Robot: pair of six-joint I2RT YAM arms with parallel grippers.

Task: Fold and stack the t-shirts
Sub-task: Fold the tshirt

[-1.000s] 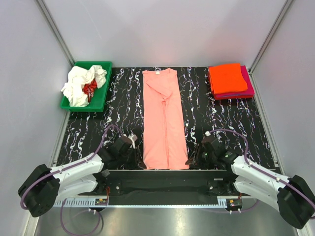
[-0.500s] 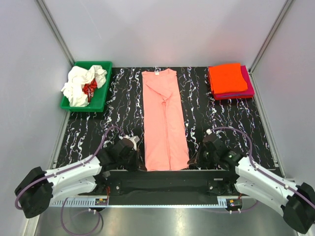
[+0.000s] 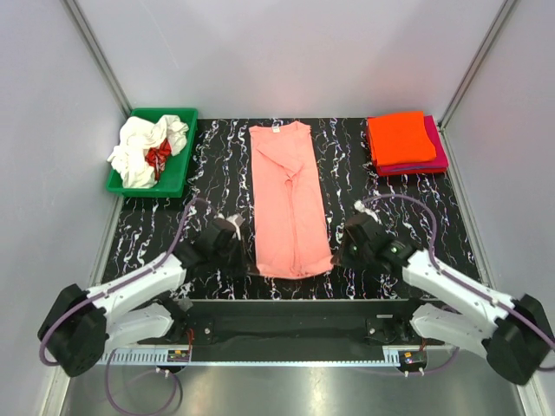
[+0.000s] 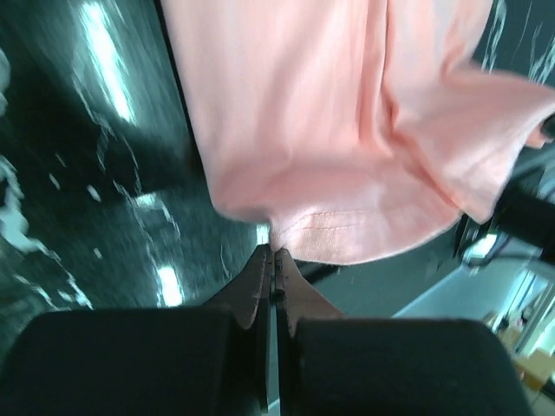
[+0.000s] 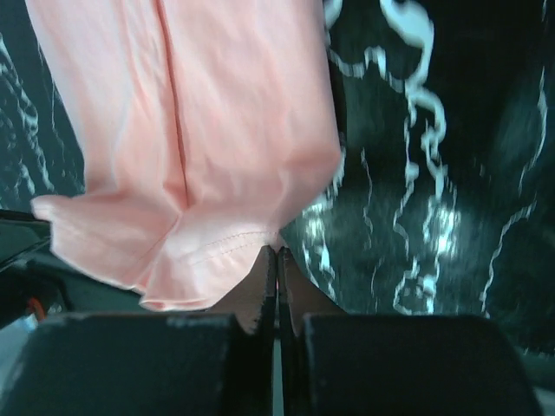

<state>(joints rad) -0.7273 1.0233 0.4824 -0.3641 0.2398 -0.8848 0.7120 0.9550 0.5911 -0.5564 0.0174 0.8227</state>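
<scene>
A salmon-pink t-shirt (image 3: 288, 199) lies as a long folded strip down the middle of the black marbled table. Its near hem is lifted off the table. My left gripper (image 3: 247, 264) is shut on the hem's left corner (image 4: 286, 230). My right gripper (image 3: 334, 257) is shut on the hem's right corner (image 5: 260, 238). In both wrist views the jaws are pressed together with pink cloth pinched at the tips. A folded bright orange t-shirt (image 3: 399, 137) lies on a magenta one (image 3: 436, 147) at the back right. White and red t-shirts (image 3: 147, 149) are crumpled in the bin.
A green plastic bin (image 3: 178, 178) stands at the back left corner. The stack of folded shirts sits against the back right corner. Grey walls close the table on three sides, and the arms' black base rail (image 3: 286, 314) runs along the near edge.
Both grippers shut on the near hem corners of the salmon-pink t-shirt. They then rose and moved away from the near edge, dragging the hem up the table.
</scene>
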